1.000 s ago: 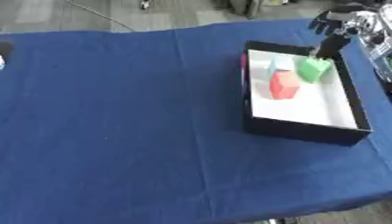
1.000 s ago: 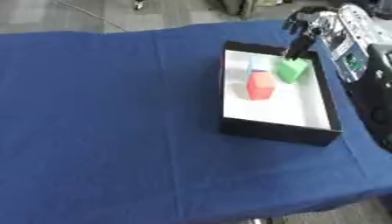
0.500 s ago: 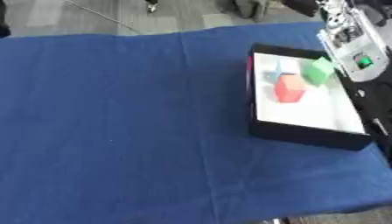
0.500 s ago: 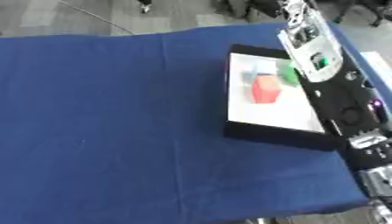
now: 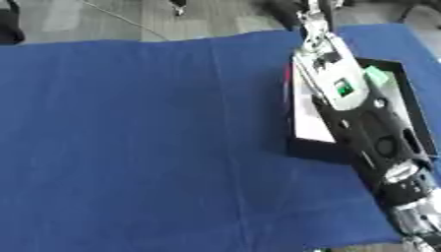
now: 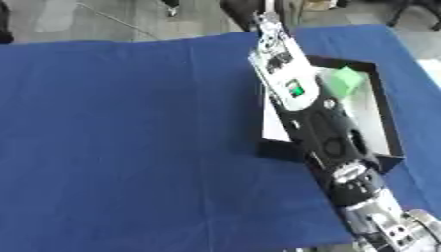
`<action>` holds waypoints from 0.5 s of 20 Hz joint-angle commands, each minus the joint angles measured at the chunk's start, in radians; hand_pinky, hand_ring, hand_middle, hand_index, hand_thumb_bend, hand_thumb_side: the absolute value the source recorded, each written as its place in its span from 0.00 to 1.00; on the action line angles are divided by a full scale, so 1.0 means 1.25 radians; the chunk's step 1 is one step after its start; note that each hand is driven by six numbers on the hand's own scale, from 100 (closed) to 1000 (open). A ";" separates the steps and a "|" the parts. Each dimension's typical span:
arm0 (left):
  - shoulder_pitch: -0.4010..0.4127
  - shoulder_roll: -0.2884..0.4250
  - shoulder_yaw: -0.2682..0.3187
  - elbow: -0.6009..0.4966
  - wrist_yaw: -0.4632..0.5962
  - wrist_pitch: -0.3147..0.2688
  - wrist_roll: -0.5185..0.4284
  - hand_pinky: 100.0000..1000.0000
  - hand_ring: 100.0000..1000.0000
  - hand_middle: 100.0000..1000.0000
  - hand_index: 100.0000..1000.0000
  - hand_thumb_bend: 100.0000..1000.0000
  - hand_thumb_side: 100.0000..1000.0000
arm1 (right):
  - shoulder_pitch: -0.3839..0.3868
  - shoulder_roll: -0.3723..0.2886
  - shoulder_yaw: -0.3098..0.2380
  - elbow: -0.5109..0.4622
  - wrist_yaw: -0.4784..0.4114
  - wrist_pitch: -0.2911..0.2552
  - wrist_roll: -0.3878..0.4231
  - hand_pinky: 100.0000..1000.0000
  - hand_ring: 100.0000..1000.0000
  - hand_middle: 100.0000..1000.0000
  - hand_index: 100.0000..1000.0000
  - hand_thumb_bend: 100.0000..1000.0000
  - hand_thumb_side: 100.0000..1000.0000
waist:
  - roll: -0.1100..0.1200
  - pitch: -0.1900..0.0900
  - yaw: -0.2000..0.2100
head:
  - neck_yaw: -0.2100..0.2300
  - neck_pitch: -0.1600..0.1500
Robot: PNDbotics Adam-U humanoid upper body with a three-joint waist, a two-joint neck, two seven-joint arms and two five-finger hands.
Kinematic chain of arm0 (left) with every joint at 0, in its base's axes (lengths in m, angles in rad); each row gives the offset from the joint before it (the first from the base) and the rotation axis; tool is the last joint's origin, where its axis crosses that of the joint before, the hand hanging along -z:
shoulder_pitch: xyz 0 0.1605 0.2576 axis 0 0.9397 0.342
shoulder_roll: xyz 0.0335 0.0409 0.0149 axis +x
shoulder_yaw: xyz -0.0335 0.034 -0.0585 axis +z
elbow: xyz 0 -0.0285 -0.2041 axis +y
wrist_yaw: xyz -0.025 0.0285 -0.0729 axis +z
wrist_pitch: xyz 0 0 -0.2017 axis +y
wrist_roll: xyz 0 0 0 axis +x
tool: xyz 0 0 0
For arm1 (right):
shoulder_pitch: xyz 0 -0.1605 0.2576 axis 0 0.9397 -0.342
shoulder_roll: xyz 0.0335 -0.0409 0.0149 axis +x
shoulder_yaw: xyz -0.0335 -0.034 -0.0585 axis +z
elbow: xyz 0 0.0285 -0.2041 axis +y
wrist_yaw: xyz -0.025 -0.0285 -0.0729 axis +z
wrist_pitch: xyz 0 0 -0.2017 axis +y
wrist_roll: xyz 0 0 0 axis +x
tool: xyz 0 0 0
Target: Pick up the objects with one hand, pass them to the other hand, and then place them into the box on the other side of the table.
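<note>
Green block (image 6: 346, 78) lies inside the black box (image 6: 384, 129) on the blue-clothed counter (image 5: 146, 138). The right arm (image 6: 314, 118), earlier reaching in from beyond the box, now stretches across it, hiding the red block, so this placement looks finished. Whether its fingers are released or clenched cannot be told.

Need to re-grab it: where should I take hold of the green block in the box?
Take the green block from above, across its two side faces. It sits low beside the box's far wall, so a sideways approach looks blocked, and the right forearm covers the near side.
</note>
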 commanded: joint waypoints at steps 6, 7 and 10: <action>0.001 -0.035 0.023 0.040 0.182 -0.096 -0.034 0.84 0.83 0.80 0.87 0.31 0.85 | 0.004 0.086 -0.032 0.002 0.064 -0.059 0.000 0.63 0.86 0.83 0.90 0.00 0.57 | 0.008 -0.005 0.012 | 0.002 -0.018; 0.001 -0.040 0.025 0.045 0.192 -0.107 -0.042 0.84 0.83 0.81 0.87 0.31 0.84 | 0.006 0.091 -0.035 0.002 0.069 -0.066 0.001 0.63 0.86 0.83 0.90 0.00 0.58 | 0.008 -0.005 0.013 | 0.004 -0.018; -0.001 -0.056 0.030 0.059 0.222 -0.134 -0.063 0.84 0.84 0.83 0.90 0.28 0.83 | 0.016 0.102 -0.042 -0.008 0.073 -0.087 0.005 0.64 0.88 0.87 0.91 0.00 0.58 | 0.010 -0.003 0.016 | 0.008 -0.019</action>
